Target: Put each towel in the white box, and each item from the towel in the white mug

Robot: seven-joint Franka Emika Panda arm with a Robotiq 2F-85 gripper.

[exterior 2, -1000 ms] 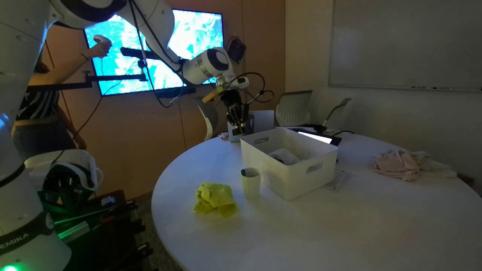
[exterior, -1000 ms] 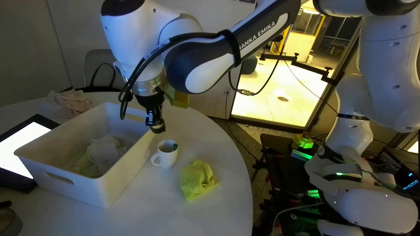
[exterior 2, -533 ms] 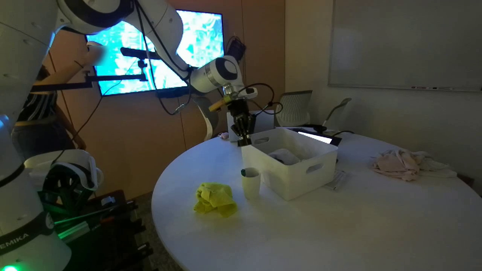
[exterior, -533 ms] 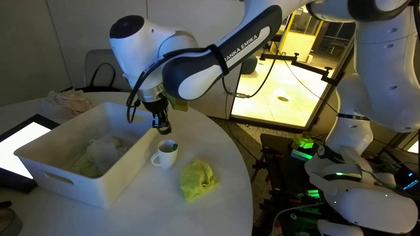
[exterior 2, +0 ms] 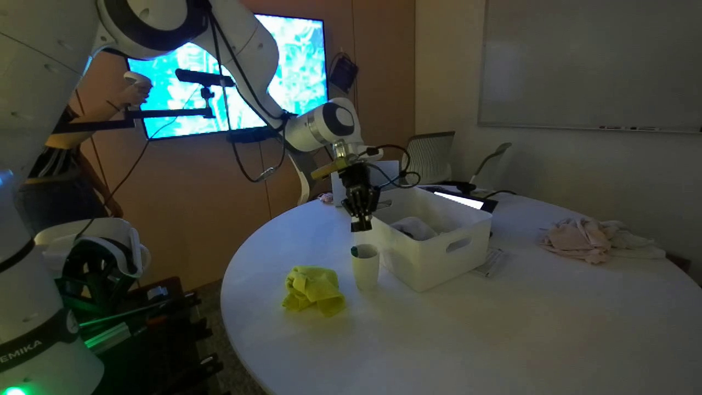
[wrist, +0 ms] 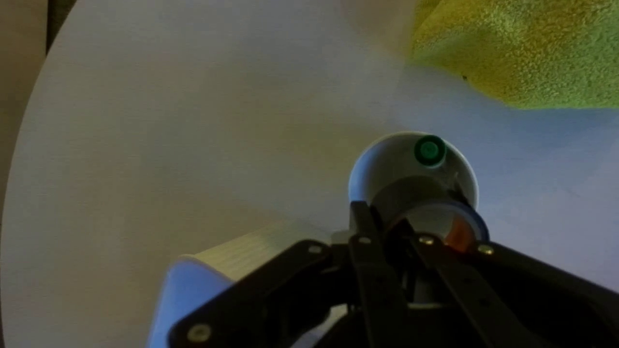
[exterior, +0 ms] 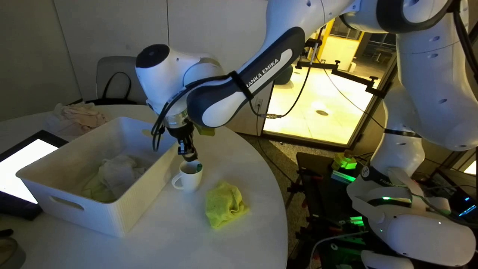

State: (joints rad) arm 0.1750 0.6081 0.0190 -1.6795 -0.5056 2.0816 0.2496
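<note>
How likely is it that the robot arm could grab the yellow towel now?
Probably not yet: the gripper appears shut on a dark ring-shaped item above the white mug, so it would likely need to let go first. The yellow towel lies uncovered on the table.

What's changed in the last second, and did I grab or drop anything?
The gripper has come down towards the mug and is now above it, holding the same dark ring. Nothing was taken hold of or let go. In the background, a raised hand sank a little. The mug with its green-tipped item, the yellow towel and the box stayed put.
</note>
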